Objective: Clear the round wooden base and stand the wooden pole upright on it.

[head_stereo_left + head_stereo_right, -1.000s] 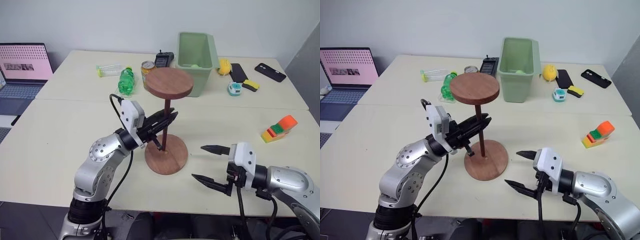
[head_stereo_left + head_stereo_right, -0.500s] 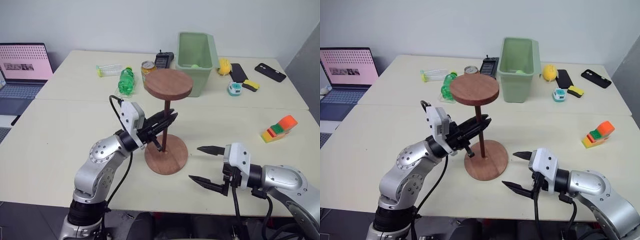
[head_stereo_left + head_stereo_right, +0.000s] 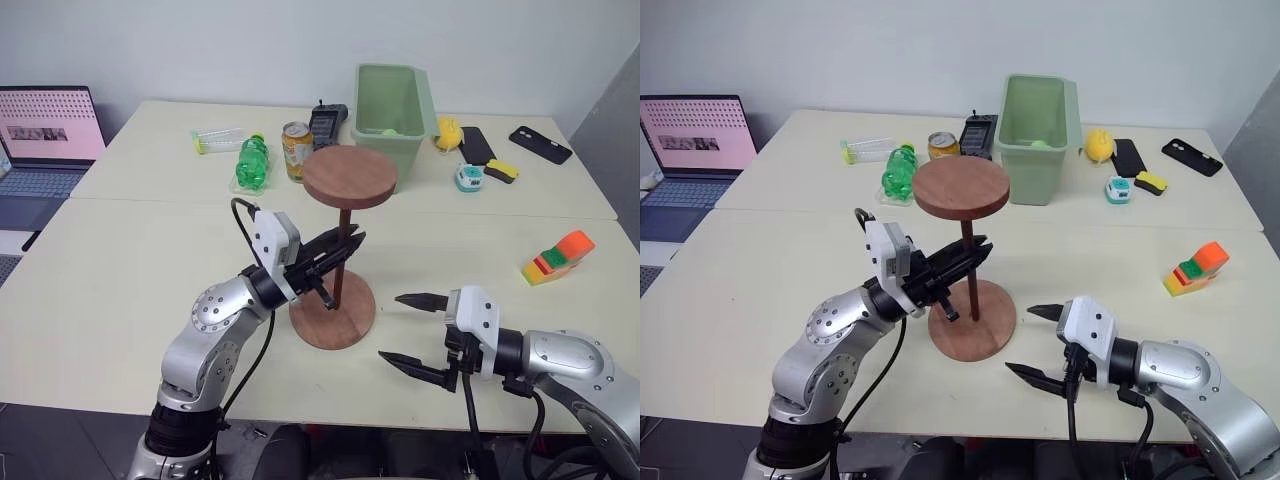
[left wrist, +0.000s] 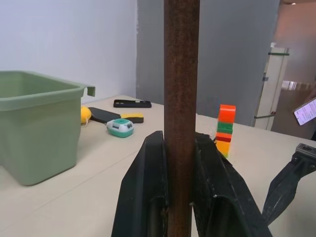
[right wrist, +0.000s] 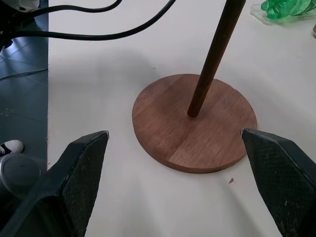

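Note:
The round wooden base point(image 3: 350, 318) lies flat on the table with nothing else on it. The wooden pole point(image 3: 340, 285) stands upright on the base's middle, its round disc point(image 3: 350, 176) on top. My left gripper point(image 3: 348, 245) is shut on the rod about halfway up; in the left wrist view both fingers point(image 4: 148, 192) press the rod point(image 4: 181, 74). My right gripper point(image 3: 390, 326) hovers open just right of the base, holding nothing. In the right wrist view the rod point(image 5: 212, 59) meets the base point(image 5: 217, 143) at its centre.
A green bin point(image 3: 392, 110), a green bottle point(image 3: 252, 160), a can point(image 3: 296, 145) and a black device stand behind the pole. A laptop point(image 3: 45, 130) sits far left. Phones point(image 3: 540, 145) and small toys lie back right, and an orange-green block point(image 3: 558, 257) at right.
The pole, held in my left gripper, has shifted slightly to the right and a little lower over the base. My right gripper has edged a little to the left.

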